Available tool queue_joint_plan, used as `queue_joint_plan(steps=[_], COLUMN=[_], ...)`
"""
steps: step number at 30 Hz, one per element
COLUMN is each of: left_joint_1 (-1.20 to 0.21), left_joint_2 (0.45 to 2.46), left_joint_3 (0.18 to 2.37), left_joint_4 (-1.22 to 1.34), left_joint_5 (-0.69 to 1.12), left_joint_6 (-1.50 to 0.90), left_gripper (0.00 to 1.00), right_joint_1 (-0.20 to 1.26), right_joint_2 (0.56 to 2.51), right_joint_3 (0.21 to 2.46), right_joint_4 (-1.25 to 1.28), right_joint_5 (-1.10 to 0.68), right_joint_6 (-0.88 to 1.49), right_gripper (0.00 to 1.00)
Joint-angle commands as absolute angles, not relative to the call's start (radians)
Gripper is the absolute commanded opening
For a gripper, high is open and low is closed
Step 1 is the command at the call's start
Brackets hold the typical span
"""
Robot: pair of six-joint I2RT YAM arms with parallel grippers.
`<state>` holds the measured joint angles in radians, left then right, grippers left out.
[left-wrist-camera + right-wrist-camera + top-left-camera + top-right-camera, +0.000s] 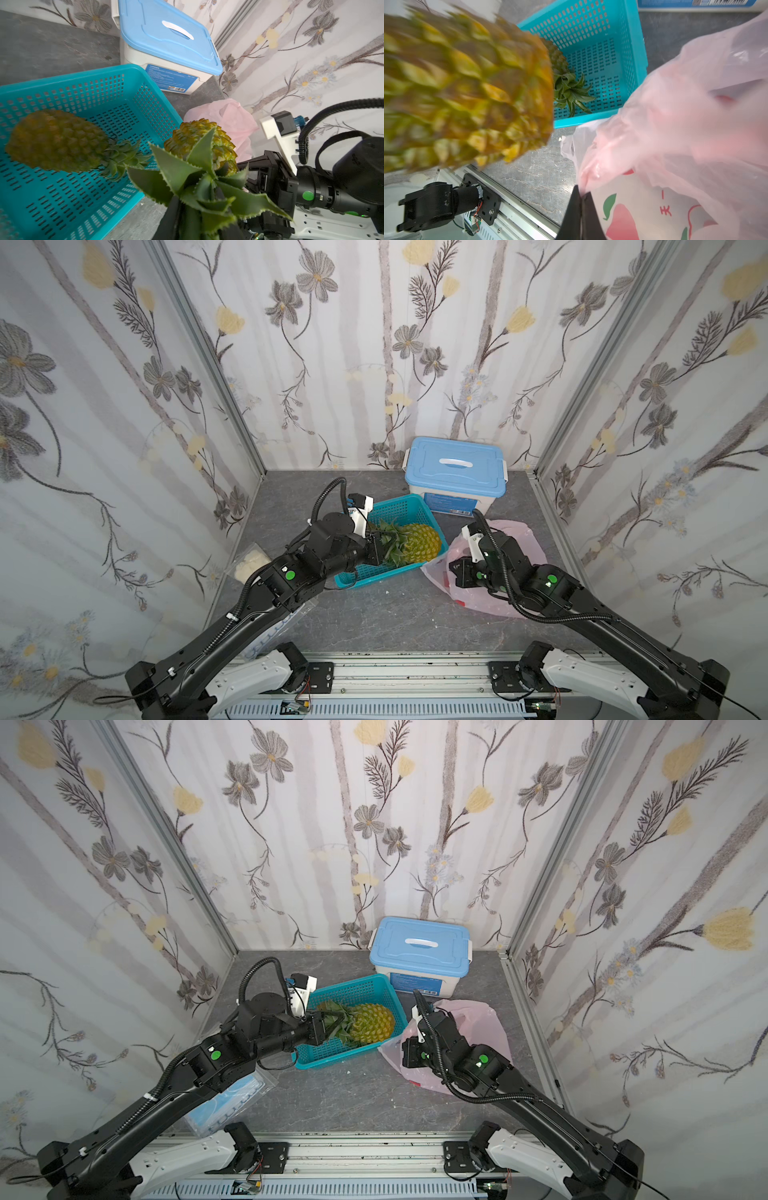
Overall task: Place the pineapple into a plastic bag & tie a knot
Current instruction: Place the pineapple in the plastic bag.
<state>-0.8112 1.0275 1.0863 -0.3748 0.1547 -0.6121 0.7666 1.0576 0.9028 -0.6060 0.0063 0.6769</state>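
From the top I only see one pineapple [422,547], held by its leaves in the clamped left gripper [328,1027] over the teal basket [68,76], fruit end pointing at the plastic bag [519,539]. The left wrist cam tells me more: a second pineapple [56,141] lies on its side in the basket, hidden from above by the held one. The right wrist cam is the only one showing the right gripper [581,197] pinched tight on a fold of the pink film; from the top that arm covers a good chunk of the bag. The bag slumps on the table just right of the basket, in front of a blue-lidded storage box [455,468]. A pouch [249,562] of white lumps and a mask packet [232,1098] sit under my left arm. Grey stone-look table [395,614], floral walls [332,364].
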Motion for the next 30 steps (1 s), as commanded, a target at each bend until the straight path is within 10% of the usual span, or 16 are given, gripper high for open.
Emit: queue_joint_plan(steps=[1,15,30], left_joint_1=[-0.833,-0.868,-0.872], left_joint_2=[1.078,1.253,1.567], left_joint_3=[1.122,1.177,1.296], left_joint_4=[-0.169,-0.086,0.148], left_joint_5=[0.266,0.257,0.346], left_joint_6=[-0.692,-0.765,-0.906], left_gripper=[0.00,0.00,0.00], right_joint_1=[0.768,0.769,0.768], right_joint_2=[0.998,0.723,0.843], right_joint_3=[0.897,0.842,0.901], right_joint_4=[-0.572,-0.382,-0.146], right_joint_5=[0.039,0.145,0.043], right_joint_6=[0.591,0.335,0.093], right_gripper=[0.00,0.00,0.00])
